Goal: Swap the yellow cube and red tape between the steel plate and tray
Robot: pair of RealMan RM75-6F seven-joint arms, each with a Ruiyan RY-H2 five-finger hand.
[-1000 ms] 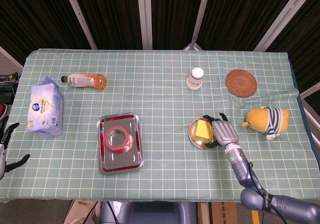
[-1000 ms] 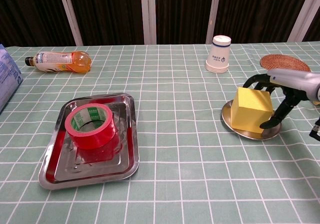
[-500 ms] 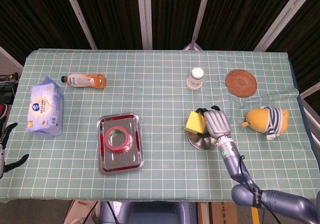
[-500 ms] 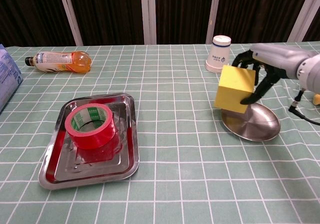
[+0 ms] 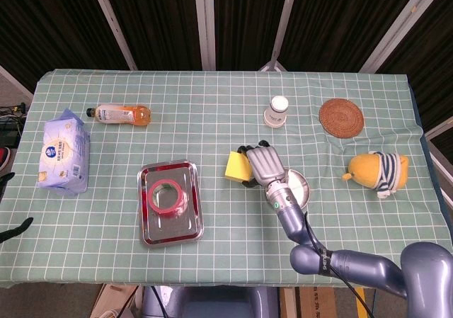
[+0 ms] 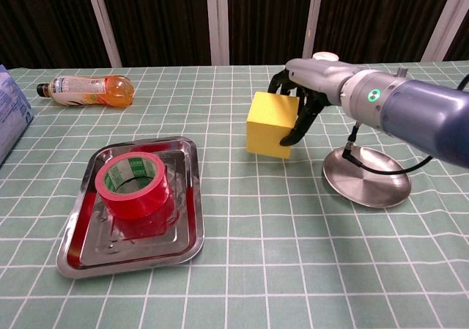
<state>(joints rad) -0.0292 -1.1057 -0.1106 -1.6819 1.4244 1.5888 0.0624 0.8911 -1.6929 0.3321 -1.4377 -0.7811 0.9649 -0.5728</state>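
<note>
From the head view, the swap looks roughly a quarter done: the right hand has its fingers wrapped around the yellow cube and carries it clear of the round steel plate, which sits bare just to the right of the cube, while the red tape lies in the rectangular steel tray well to the left of the plate. Left to do, by my reckoning: set the cube in the tray and move the tape to the plate. Counted here on the counter: one cube, one tape roll, one plate, one tray, one drink bottle, one wipes pack, one paper cup, one woven coaster, one plush toy. The left hand shows only as a dark sliver at the frame's left edge (its state I cannot tell). In the chest view the cube hangs above the cloth, between plate and tray, pinched between thumb and fingers; counts agree.
</note>
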